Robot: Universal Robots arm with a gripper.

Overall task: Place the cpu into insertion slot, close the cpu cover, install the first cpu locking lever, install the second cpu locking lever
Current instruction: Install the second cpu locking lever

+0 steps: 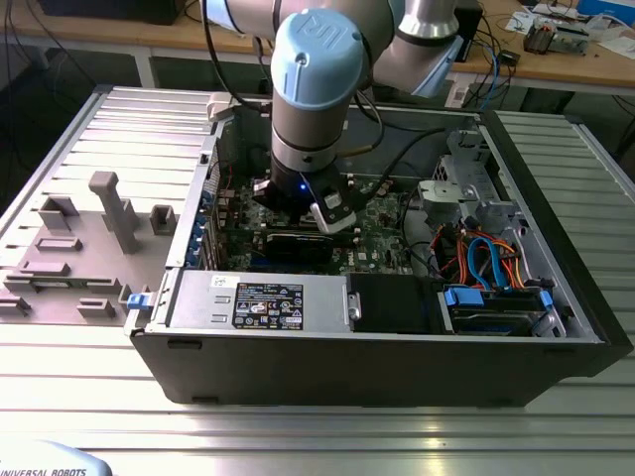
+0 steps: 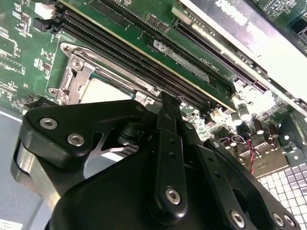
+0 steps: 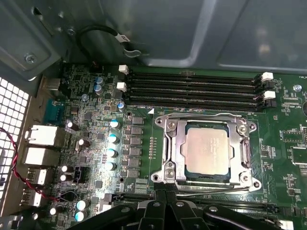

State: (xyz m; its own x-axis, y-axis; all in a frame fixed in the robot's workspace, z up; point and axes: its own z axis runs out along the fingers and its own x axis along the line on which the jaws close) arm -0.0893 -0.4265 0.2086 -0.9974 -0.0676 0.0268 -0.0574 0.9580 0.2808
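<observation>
The cpu (image 3: 207, 149) lies flat in the insertion slot (image 3: 242, 155) on the green motherboard (image 3: 283, 124), with the cpu cover (image 3: 180, 136) closed down around its silvery top. In the first wrist view the fingers (image 3: 165, 195) stand just beside the socket edge farthest from the memory slots (image 3: 192, 88), drawn together to a narrow gap and holding nothing; a thin locking lever (image 3: 211, 192) runs along that edge beside the tips

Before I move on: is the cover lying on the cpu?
Touching. In the first wrist view the cover lies flat around the cpu, its frame overlapping the chip's edges.
</observation>
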